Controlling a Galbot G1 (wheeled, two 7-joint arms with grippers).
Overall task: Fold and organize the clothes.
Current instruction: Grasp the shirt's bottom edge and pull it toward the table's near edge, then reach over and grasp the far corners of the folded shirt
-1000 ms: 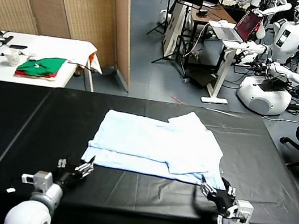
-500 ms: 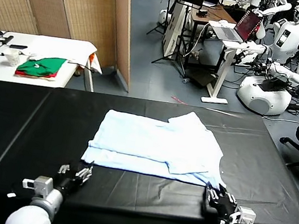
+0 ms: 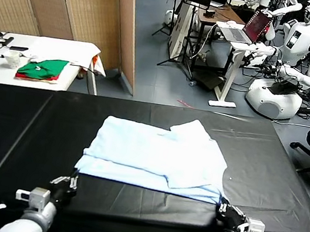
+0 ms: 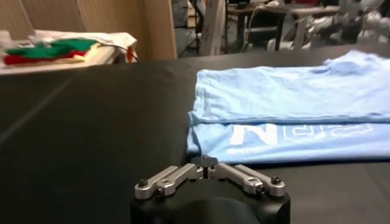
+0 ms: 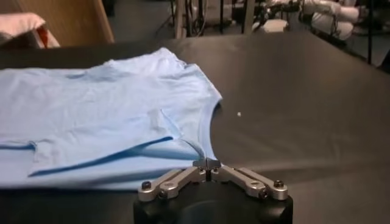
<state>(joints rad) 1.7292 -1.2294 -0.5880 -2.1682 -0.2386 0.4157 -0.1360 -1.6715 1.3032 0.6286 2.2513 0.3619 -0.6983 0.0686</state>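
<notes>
T-shirt (image 3: 154, 154) | pale light-blue, thin, short-sleeved, white lettering showing on lower layer in left wrist view | partly folded, upper layer over lower, sleeve lying on top at far right | lies flat mid black table (image 3: 266, 164), near hem toward front edge, both near corners drawn toward front edge and a little left

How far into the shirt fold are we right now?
Partly done: the light-blue T-shirt lies on the black table with its sleeves already folded in over the body. In hand: the left pincer and right pincer are each shut on a near corner of its edge. Left: carrying that edge over to fold the body, then tidying it away.
</notes>
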